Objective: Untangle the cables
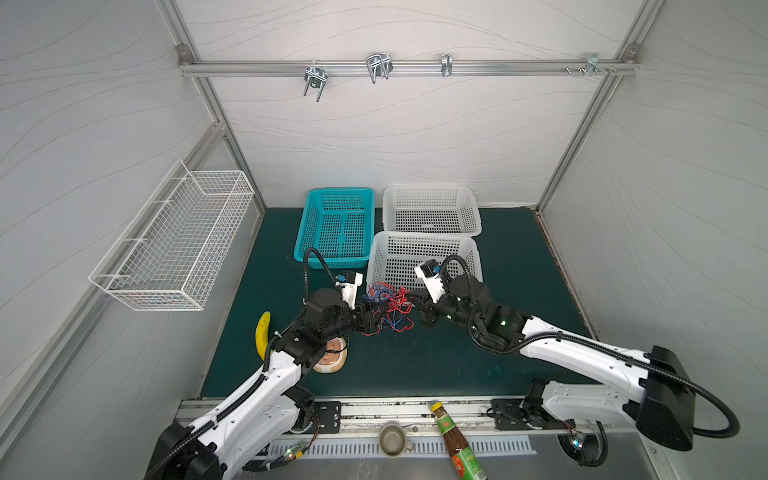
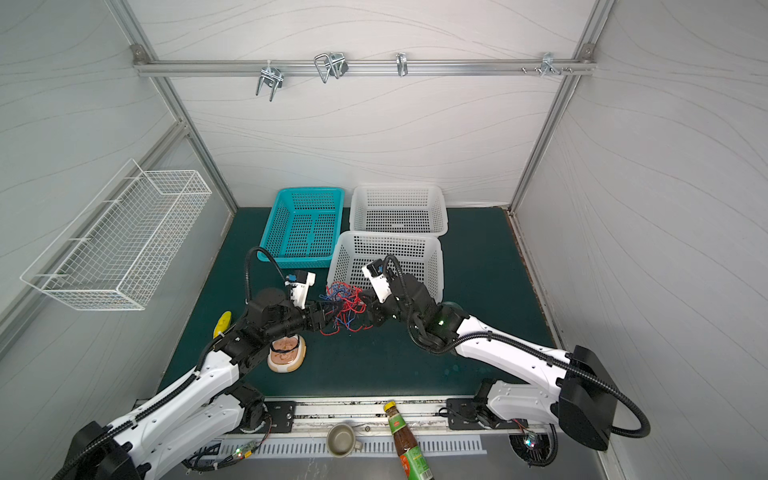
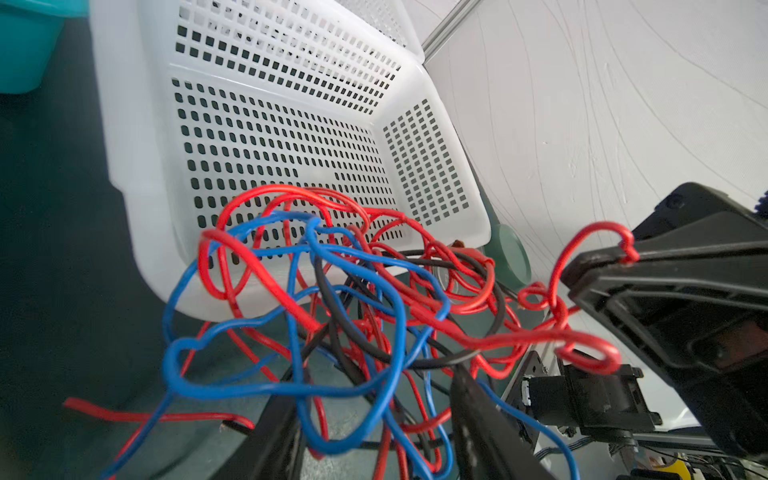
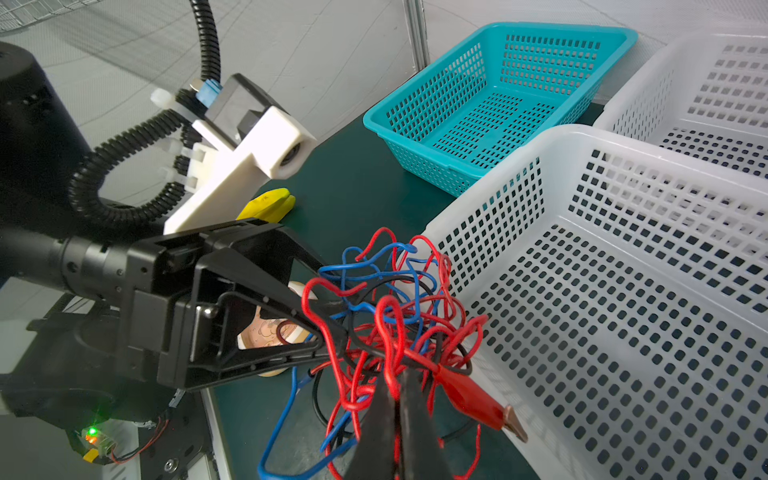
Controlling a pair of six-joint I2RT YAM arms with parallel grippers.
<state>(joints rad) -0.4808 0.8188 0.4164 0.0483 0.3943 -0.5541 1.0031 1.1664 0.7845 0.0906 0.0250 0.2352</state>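
Here, tangled cables sit mid-frame.
Right gripper clamps red strands; left gripper jaws stand apart, its grip unclear among wires.

A tangle of cables is shown in red, blue and black, and one red clip is tipped in copper. The worktop is coloured dark green. A teal basket, a far white basket and a near white basket are patterned with rows of small holes. A wire rack is drawn as a white grid. The banana is seen in yellow. The walls are pale grey, crossed by thin wavy lines. A brown bottle is capped in yellow and labelled in green. The left gripper and right gripper are black.
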